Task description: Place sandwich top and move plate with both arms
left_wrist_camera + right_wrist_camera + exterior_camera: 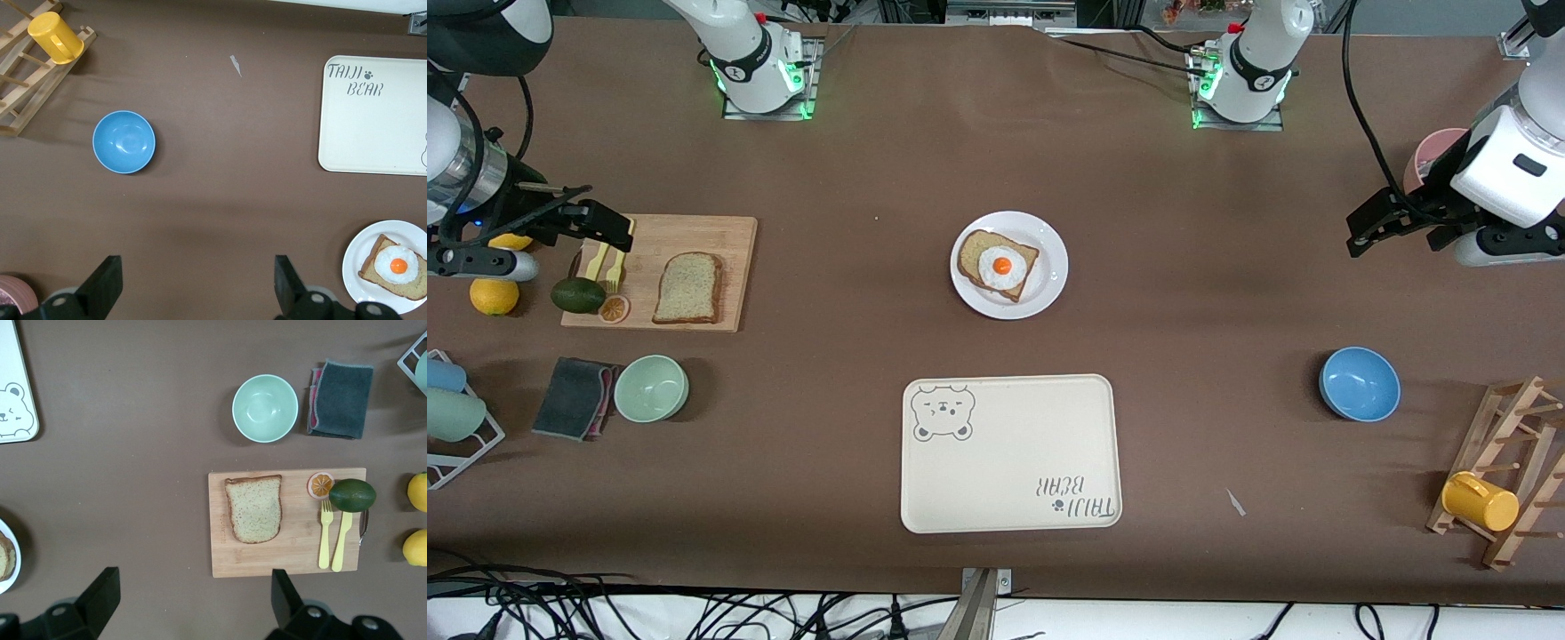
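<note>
The sandwich top lies flat on a wooden cutting board toward the right arm's end of the table. On the same board, beside the slice, sit a dried orange round, an avocado and a yellow fork and knife. The plate stands near the middle of the table and carries a bread slice with a fried egg. Nearer the front camera than the plate lies a cream tray with a bear drawing, apart from it.

The right gripper hangs above the board's outer end, over the cutlery, its 2 fingers spread wide and holding nothing. The left gripper hangs over bare table at the left arm's end, its fingers also wide apart and empty, a pink cup just beside it.

A blue bowl sits nearer the front camera than the left gripper's spot, near a wooden rack with a yellow mug. A pale green bowl and a grey cloth lie nearer the camera than the board, and 2 lemons rest just beside it.
</note>
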Robot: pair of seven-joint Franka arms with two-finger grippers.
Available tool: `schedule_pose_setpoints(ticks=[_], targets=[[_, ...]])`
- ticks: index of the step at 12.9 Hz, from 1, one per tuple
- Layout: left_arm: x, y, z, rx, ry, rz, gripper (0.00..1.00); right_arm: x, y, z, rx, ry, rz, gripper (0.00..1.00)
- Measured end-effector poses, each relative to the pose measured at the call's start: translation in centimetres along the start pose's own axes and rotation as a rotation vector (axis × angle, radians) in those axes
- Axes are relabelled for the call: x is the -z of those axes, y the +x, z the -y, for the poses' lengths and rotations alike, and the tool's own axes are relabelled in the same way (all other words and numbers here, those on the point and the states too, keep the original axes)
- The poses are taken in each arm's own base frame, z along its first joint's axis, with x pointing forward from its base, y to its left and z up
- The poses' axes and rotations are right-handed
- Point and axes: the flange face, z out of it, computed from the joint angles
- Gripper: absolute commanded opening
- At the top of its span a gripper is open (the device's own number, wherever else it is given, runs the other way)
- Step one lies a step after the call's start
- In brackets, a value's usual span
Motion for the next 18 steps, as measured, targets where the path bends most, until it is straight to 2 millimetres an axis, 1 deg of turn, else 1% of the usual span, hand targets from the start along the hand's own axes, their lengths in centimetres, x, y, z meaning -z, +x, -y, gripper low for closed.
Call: schedule_pose_setpoints(ticks=[5,8,15,18], targets=[[0.0,0.0,0.0,0.000,0.000,0.000,1.00,-0.7,0.5,0.5,0.008,0.002,-0.042,1.00],[0.0,0.0,0.0,0.000,0.000,0.000,1.00,-0.7,0.5,-0.2,0.013,-0.060,-0.055,1.00],[0.0,0.0,0.1,0.001,0.000,0.000,1.00,-0.9,0.3,0.0,0.018,-0.069,-0.044,1.00],[0.0,0.0,0.1,0.002,0.000,0.000,1.00,-1.3,0.1,0.2,0.019,-0.064,-0.021,1.00]])
